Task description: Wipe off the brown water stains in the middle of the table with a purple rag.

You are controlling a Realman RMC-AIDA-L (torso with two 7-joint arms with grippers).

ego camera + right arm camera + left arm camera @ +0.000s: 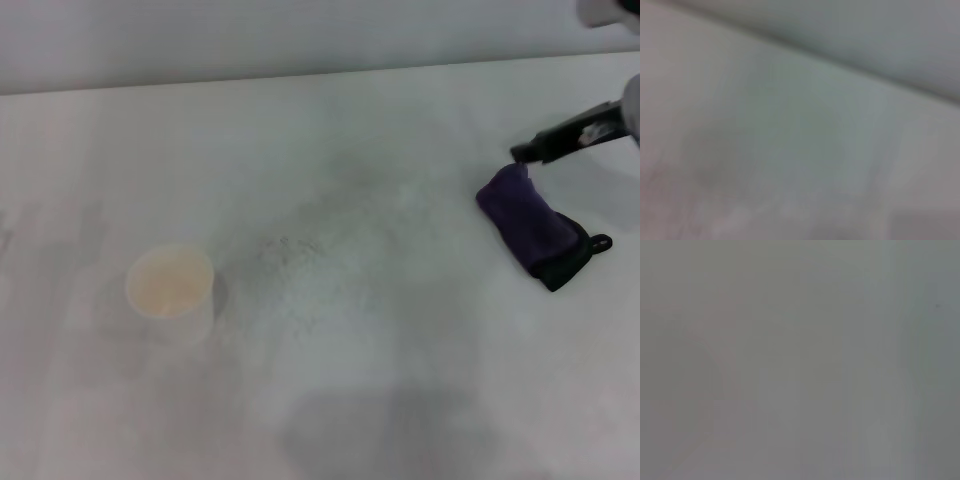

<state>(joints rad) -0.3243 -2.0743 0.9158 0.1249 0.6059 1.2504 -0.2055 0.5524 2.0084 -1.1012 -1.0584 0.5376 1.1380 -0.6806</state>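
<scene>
The purple rag (533, 224) lies bunched on the right side of the table (400, 400), its black edge and small loop at the near right end. My right gripper (519, 153) reaches in from the upper right, and its dark tip sits right at the rag's raised far corner. The brown water stains do not show; the middle of the table carries only faint grey speckles (300, 265). Both wrist views hold nothing but blurred pale surface. My left gripper is out of view.
A white paper cup (170, 288) with tan liquid stands on the left of the table. The table's far edge meets a pale wall along the top of the head view.
</scene>
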